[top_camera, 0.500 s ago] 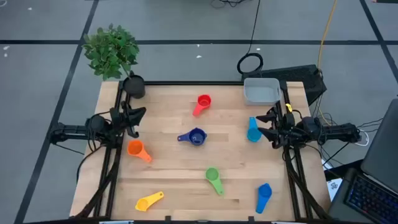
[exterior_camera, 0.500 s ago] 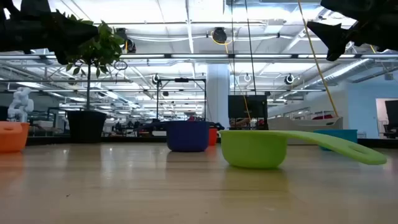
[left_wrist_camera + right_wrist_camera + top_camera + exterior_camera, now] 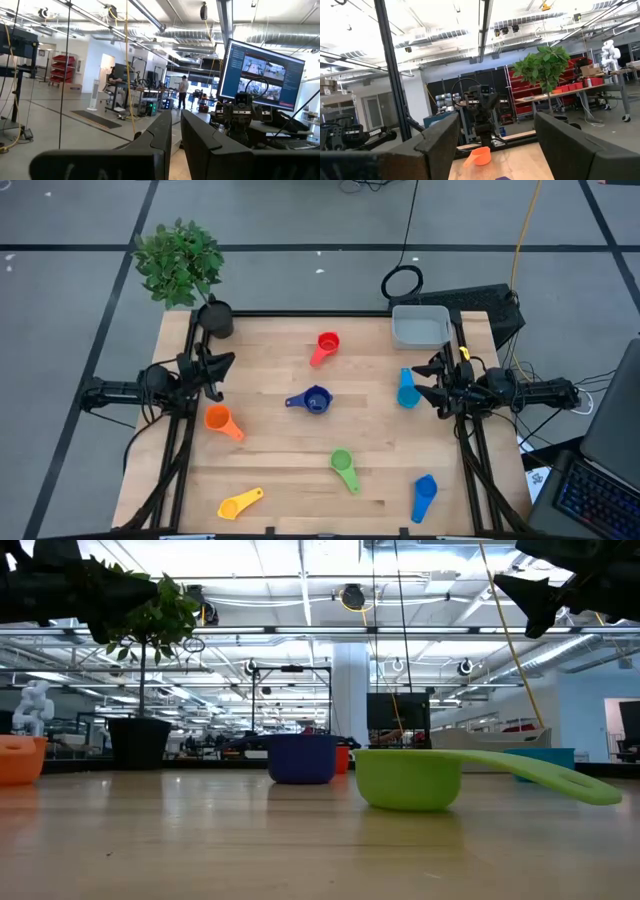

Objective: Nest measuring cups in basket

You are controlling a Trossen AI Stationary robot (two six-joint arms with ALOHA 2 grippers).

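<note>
The wooden table (image 3: 300, 470) carries everything. The grey basket (image 3: 420, 327) sits at its far right corner, a low-walled bin with rounded corners and nothing in it yet.

The left gripper (image 3: 216, 367) hangs over the left edge with its fingers nearly together on nothing. The right gripper (image 3: 437, 383) hovers by the right edge, spread wide and empty, just beside the light blue cup (image 3: 407, 390).

Six more measuring cups are scattered: red (image 3: 325, 346) near the far edge, dark blue (image 3: 313, 400) mid-table, orange (image 3: 221, 421) toward the left edge, green (image 3: 343, 467) nearer the front, yellow (image 3: 240, 503) at the front left and medium blue (image 3: 425, 495) at the front right.

They look like light, stiff, smooth plastic that could skid. I'd pinch the flat handle or the bowl's rim.
</note>
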